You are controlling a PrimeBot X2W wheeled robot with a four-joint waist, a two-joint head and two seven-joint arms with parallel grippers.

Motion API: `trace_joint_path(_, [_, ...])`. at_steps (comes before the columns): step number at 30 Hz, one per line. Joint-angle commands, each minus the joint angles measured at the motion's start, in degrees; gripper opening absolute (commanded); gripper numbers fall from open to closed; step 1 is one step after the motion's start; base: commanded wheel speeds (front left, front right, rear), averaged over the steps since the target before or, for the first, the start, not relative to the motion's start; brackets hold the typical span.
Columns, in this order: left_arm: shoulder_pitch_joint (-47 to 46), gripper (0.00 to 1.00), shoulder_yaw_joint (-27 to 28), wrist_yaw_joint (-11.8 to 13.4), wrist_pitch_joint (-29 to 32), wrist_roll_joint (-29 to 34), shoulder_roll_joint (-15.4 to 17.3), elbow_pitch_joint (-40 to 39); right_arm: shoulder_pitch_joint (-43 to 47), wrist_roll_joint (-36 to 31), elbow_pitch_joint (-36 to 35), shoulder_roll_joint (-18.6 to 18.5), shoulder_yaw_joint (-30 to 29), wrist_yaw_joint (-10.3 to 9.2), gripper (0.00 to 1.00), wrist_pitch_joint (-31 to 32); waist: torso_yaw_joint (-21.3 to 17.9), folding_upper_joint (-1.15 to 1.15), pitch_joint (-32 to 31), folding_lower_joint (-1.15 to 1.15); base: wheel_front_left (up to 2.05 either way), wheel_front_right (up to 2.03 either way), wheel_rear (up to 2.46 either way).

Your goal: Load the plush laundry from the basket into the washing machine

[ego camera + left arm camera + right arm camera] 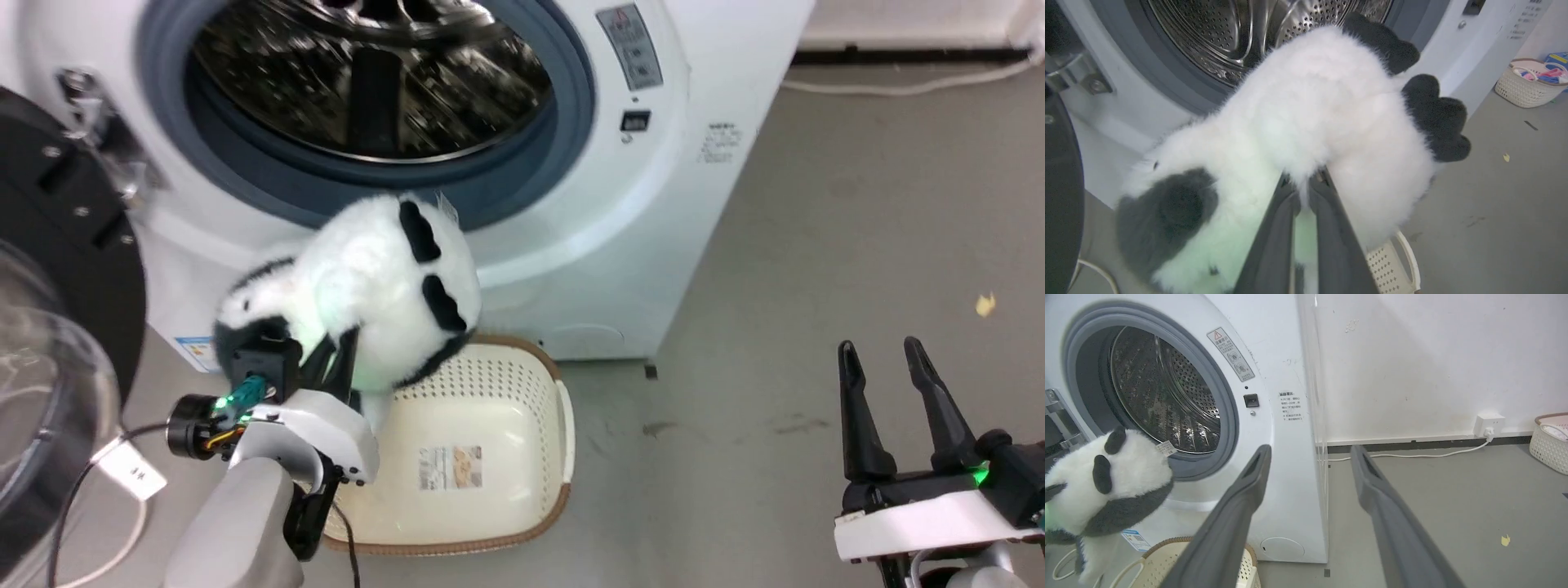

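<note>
From the head view, the left gripper [337, 349] had its fingers pinched narrow into the plush laundry [367, 269]. The plush laundry hung above the basket [563, 425], just in front of the washing machine [653, 204] and a little below the lip of its gasket [522, 188]. The right gripper [879, 349] stood spread wide and empty, well apart. A sticker [450, 467] on the basket floor was too small to read.

In the left wrist view the fingers gripped mostly fur, with the drum [1216, 41] right behind. I reckoned the plush laundry needed lifting over the lip and carrying well inside before release, lest its dangling limbs snag.

In the right wrist view a warning label [1229, 353] showed a red triangle, but its print was illegible. So was the plush laundry's sewn tag [1166, 448].
</note>
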Motion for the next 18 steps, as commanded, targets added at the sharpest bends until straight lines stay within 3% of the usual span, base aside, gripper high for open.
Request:
trace_joint_path(1, [0.7, 0.00, 0.6, 0.4, -0.4, 0.5, 0.1, -2.1, 0.8, -0.4, 0.2, 0.0, -0.2, -0.05, 1.00, -0.2, 1.1, 0.00, -1.2, 0.02, 0.00, 0.00, 0.00])
trace_joint_path(8, [5.3, 0.00, 5.1, 2.8, -0.4, 3.5, 0.6, -21.0, -0.1, 0.1, -0.5, 0.0, 0.7, -0.05, 1.00, -0.2, 0.4, 0.00, 1.3, 0.02, 0.00, 0.00, 0.00])
trace_joint_path(18, [-3.0, 0.00, 6.5, 2.9, 3.8, 5.1, 4.4, -29.0, -5.5, 3.2, -1.5, 0.0, 4.2, -0.05, 1.00, -0.2, -5.0, 0.00, 12.0, 0.02, 0.00, 0.00, 0.00])
